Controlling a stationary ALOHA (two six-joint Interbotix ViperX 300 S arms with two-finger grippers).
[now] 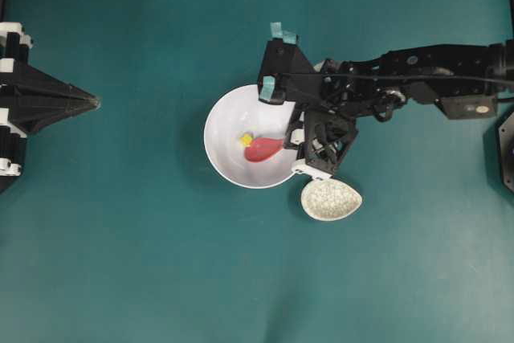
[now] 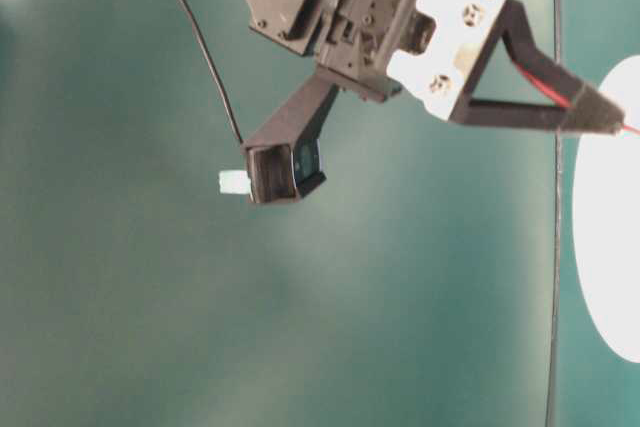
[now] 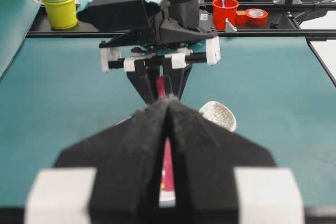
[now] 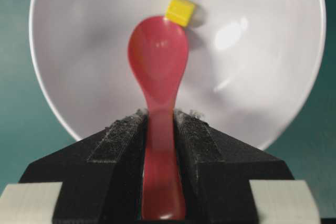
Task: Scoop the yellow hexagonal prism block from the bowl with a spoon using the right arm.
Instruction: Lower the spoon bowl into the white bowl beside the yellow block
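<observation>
**Spotter:** Yellow was what you had to line up on. Your yellow hexagonal prism block [image 4: 180,11] sat inside the bowl [image 4: 79,51], on the floor of it, just past the tip of the spoon [image 4: 158,56]. In the right wrist view it lay a touch to the right of the scoop's front edge, so close I couldn't tell whether they touched.

**Operator:** And my grip?

**Spotter:** Your right gripper [image 4: 159,129] had its fingers [image 4: 118,140] clenched on the spoon's handle, one pad on either side. The handle ran straight out between them and the scoop pointed away from the wrist, long axis aimed nearly at the block.

**Operator:** Where was that on the tabletop?

**Spotter:** Seen from overhead, the bowl [image 1: 225,118] stood near the middle of the tabletop [image 1: 144,263], well away from every edge. The spoon [image 1: 263,149] reached in from the bowl's right side and the block [image 1: 246,140] lay at the scoop's left end, slightly toward the far edge.

**Operator:** The other arm?

**Spotter:** Your left gripper [image 1: 95,103] waited by the left edge, well apart from the bowl, fingers pressed together on nothing. The right arm was far nearer. I judged you'd want to nudge the scoop's lip sideways toward the block and slide it under.
</observation>
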